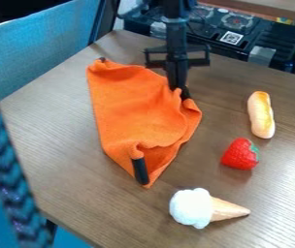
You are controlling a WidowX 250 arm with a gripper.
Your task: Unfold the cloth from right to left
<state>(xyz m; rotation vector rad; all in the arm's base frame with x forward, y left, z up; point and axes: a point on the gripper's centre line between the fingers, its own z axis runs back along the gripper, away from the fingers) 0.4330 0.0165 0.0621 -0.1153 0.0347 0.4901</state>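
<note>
1. Orange cloth (130, 106) lies rumpled on the tabletop (59, 145), left of centre, a dark patch at its lower tip!
2. And there's the arm (174, 43), in from the top edge, pointing nearly straight down.
3. Its hand (180, 90) is right at the cloth's ruffled upper-right edge; it is clamped, not open.
4. Over on the right, strawberry (239, 154) sits between long yellow toy (261, 115) and ice-cream cone (199, 208).
</note>
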